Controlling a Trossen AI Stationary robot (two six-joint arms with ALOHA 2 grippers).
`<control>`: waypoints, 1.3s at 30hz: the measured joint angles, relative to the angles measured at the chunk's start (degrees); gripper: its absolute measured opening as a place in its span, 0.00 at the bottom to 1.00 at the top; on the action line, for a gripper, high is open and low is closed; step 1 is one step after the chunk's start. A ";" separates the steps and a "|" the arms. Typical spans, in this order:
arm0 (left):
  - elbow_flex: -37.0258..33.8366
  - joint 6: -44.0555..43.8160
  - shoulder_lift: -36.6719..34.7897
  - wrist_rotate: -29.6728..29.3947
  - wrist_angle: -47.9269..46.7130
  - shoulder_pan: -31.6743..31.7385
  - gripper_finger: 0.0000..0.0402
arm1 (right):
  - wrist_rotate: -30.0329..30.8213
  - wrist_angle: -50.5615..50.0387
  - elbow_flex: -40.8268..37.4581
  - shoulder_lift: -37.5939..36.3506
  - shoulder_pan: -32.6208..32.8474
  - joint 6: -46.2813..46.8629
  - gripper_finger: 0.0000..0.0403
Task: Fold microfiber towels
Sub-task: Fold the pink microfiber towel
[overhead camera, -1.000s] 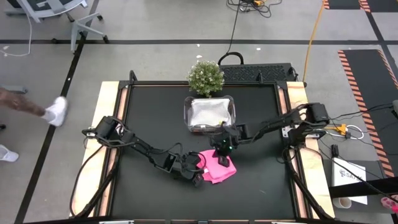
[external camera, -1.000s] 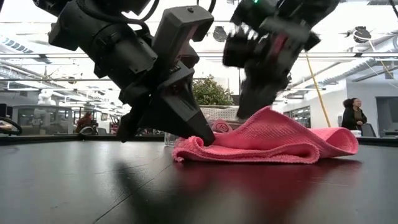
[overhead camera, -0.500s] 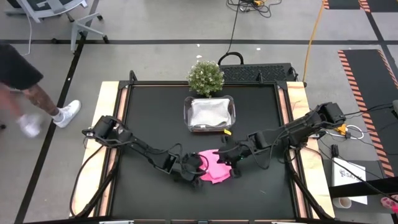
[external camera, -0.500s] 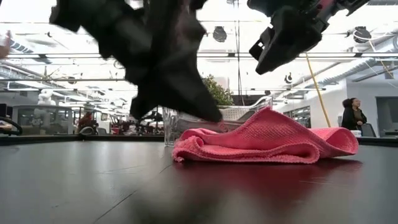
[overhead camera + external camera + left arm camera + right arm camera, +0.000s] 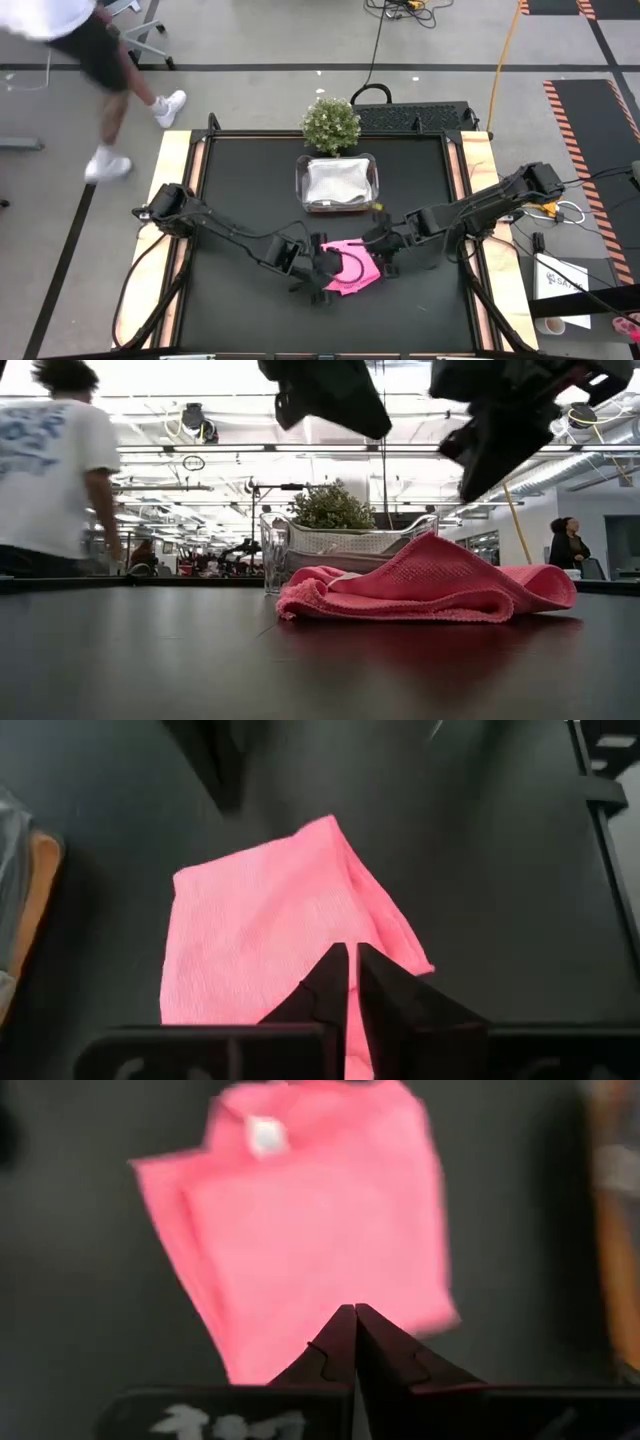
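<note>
Bright pink microfiber towel [image 5: 350, 271] — folded, rumpled, lying before clear plastic tub [image 5: 339, 184]; left gripper [image 5: 350, 982] nearly closed — right gripper [image 5: 354, 1342] closed, both empty.

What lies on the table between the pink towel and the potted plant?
In the high view, a clear plastic tub holding a grey cloth lies between the pink towel and the potted plant.

Bright pink towel [image 5: 350, 269]; black table [image 5: 250, 190]

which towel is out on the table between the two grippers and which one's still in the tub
The pink towel lies folded on the black table, between the left gripper and right gripper. The light grey towel sits in the clear tub.
</note>
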 joint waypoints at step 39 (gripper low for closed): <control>-0.23 27.45 8.48 7.25 8.95 -1.64 0.48 | 17.39 -15.67 -1.31 -23.76 2.34 12.20 0.00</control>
